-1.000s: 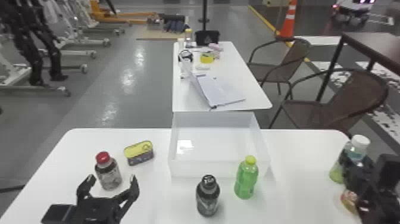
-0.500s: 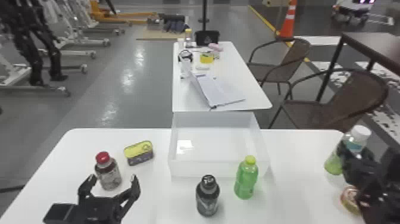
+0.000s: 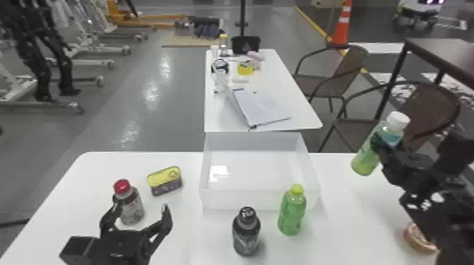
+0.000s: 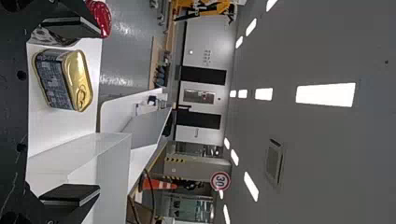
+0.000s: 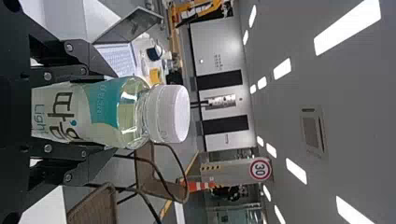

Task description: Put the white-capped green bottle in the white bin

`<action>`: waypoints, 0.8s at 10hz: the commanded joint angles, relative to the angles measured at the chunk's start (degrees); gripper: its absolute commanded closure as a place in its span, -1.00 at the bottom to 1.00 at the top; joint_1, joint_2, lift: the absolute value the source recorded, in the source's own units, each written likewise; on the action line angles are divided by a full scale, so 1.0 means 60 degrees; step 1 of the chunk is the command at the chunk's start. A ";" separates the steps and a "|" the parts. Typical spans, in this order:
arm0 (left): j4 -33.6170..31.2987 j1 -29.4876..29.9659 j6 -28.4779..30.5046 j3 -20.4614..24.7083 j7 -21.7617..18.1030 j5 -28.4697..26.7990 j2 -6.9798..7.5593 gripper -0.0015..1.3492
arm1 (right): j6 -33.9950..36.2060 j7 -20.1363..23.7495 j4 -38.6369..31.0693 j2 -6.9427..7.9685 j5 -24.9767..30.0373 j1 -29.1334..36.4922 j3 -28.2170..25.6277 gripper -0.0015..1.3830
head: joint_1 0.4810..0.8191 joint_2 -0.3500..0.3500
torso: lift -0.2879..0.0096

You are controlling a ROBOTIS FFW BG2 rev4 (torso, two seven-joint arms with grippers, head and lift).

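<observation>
right gripper (image 5: 111, 113) pinching white-capped green bottle (image 3: 367, 156), now raised, nearer white bin (image 3: 259, 200); carry-over likely next. left gripper (image 3: 140, 208) spread.

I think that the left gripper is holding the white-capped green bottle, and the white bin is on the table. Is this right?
Not the left gripper: the right gripper is holding the white-capped green bottle, as the right wrist view shows. The white bin is indeed on the table.
</observation>
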 commanded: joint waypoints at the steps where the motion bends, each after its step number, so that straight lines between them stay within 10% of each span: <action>1: 0.0030 -0.0031 0.0007 -0.0033 0.0000 0.0024 -0.0025 -0.81 | 0.0195 0.0175 -0.0087 -0.0168 -0.0302 -0.0396 0.0427 0.49 | -0.60 0.00 | 0.26; 6: 0.0176 -0.0148 -0.0007 -0.0150 0.0000 0.0127 -0.0025 -0.81 | 0.0166 0.0702 0.0704 -0.0695 -0.1269 -0.1685 0.2244 0.49 | -0.60 0.00 | 0.26; 8: 0.0235 -0.0177 -0.0051 -0.0223 0.0029 0.0200 -0.0025 -0.81 | -0.0054 0.1625 0.1568 -0.0549 -0.1401 -0.2330 0.2698 0.49 | -0.60 0.00 | 0.26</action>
